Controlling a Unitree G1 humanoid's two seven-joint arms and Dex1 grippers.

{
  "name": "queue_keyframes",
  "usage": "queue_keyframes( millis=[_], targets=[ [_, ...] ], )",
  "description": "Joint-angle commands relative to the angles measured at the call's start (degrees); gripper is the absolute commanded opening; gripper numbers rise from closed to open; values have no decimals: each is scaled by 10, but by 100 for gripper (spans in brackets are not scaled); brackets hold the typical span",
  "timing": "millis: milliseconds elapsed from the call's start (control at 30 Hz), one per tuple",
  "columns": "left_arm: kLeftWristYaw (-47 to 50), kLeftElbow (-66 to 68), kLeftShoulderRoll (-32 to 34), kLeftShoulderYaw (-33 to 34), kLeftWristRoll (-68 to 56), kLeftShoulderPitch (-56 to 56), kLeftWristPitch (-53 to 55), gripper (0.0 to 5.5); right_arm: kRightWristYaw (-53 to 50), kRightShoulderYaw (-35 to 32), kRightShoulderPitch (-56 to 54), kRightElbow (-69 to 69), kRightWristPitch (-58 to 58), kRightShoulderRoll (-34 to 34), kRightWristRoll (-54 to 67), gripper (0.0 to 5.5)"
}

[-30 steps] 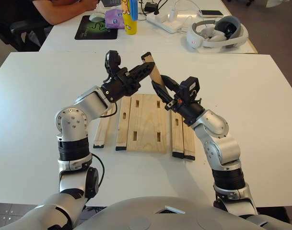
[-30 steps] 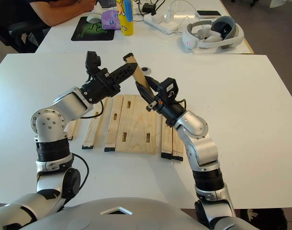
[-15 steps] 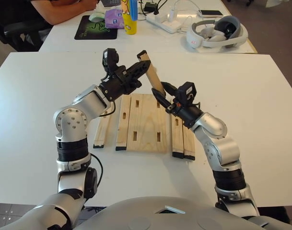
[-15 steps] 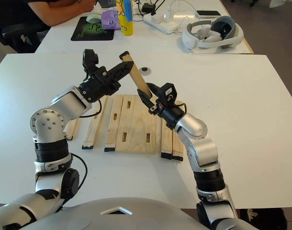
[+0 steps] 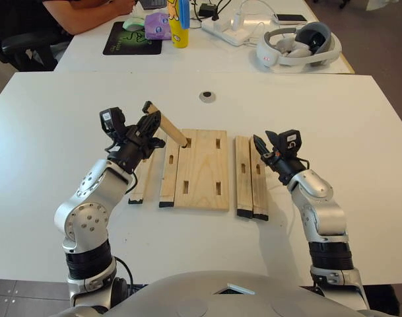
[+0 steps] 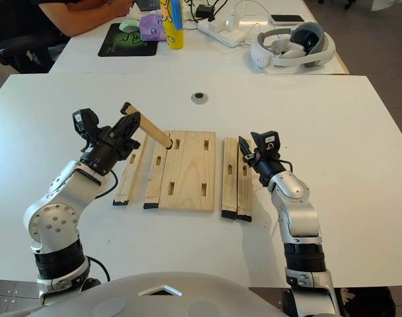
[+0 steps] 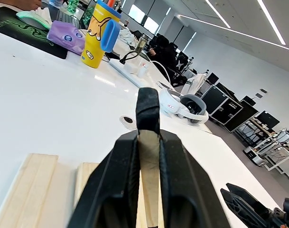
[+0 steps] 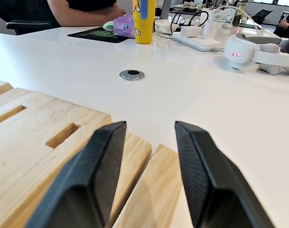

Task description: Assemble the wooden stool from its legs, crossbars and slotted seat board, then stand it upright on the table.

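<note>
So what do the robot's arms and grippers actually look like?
The left arm and right arm are glossy silver-grey rounded shells with black bands at the joints. The left gripper and right gripper are matt black, each with two tapered fingers and a small black camera box behind. A thin black cable loops beside the left forearm.

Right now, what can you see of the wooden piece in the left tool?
The wooden piece is a flat bar of pale wood with one dark end. The left tool is shut on it. It slants, dark end up, lower end at the far left slot of the seat board; whether it touches is unclear.
</note>
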Motion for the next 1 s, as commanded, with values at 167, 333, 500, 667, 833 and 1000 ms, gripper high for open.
queue_keyframes(
  millis=[167, 333, 500, 667, 833, 1000],
  targets=[
    [-13, 15, 42, 0, 37, 12, -1, 41, -19, 6, 14, -9, 1, 21, -7, 187],
    [-24, 22, 54, -12, 49, 18, 5, 41, -21, 10, 9, -7, 0, 25, -8, 187],
    [-30, 27, 50, -16, 66, 33, -5, 41, -18, 12, 3, -9, 3, 27, -6, 187],
    [-32, 28, 44, -20, 84, 42, -18, 41, -12, 15, -5, -9, 7, 24, -4, 187],
    [-30, 32, 30, -22, 94, 45, -27, 41, -5, 19, -12, -7, 11, 21, -4, 187],
    [-16, 24, 0, -24, 88, 47, -27, 41, 1, 28, -20, -3, 16, 20, -3, 187]
  ],
)
